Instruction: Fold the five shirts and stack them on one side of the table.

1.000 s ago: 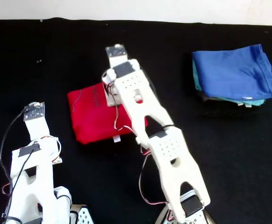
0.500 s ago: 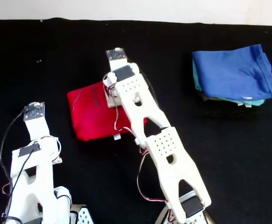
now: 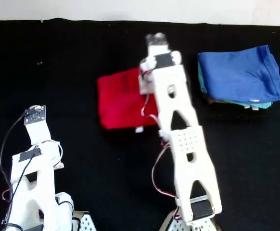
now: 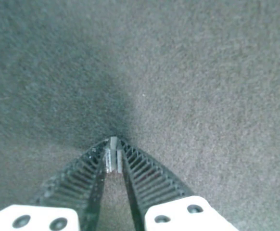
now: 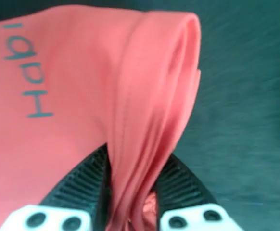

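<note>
A folded red shirt [image 3: 122,98] lies on the black table [image 3: 72,53] at centre, its right edge pinched by my right gripper [image 3: 148,86]. In the right wrist view the red shirt [image 5: 72,96] bunches between the black ribbed fingers [image 5: 183,185], with the right gripper [image 5: 135,187] shut on its folded edge. A stack of folded shirts [image 3: 241,77] with a blue one on top sits at the far right. My left gripper [image 3: 35,114] rests near the front left; in the left wrist view the left gripper [image 4: 112,156] is shut on nothing, above bare cloth.
A white wall edge [image 3: 140,9] runs along the table's far side. Under the blue shirt, teal and dark layers [image 3: 248,103] show. Bare black table lies between the red shirt and the stack.
My right arm has swung to the right, dragging the red shirt with it toward the stack. The left arm has kept still.
</note>
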Controlling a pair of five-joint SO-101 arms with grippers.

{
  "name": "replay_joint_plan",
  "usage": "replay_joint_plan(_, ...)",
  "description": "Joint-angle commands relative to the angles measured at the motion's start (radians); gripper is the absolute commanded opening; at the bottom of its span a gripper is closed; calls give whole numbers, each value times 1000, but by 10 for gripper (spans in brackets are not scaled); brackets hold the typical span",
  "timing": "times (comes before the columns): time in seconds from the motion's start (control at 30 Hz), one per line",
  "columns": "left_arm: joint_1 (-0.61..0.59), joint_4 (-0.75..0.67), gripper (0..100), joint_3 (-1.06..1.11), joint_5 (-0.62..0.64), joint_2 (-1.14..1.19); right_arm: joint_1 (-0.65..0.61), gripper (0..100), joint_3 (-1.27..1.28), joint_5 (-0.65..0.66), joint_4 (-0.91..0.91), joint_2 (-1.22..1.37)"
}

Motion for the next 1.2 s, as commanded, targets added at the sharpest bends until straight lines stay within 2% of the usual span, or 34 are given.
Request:
replay_joint_plan(0.0, 13, -32, 13, -1, 11, -1, 44, 5, 16, 71, 13, -211)
replay_joint_plan(0.27, 13, -32, 13, -1, 11, -1, 171, 5, 320, 178, 7, -622)
replay_joint_plan(0.47, 13, -32, 13, -1, 11, -1, 274, 5, 338, 292, 7, -777)
replay_joint_plan(0.7, 13, -32, 13, -1, 11, -1, 308, 5, 338, 364, -18, -946)
replay_joint_plan(0.93, 13, -32, 13, -1, 11, -1, 407, 5, 349, 374, -59, -960)
replay_joint_plan(1.17, 13, -32, 13, -1, 11, -1, 515, 5, 348, 453, -157, -783)
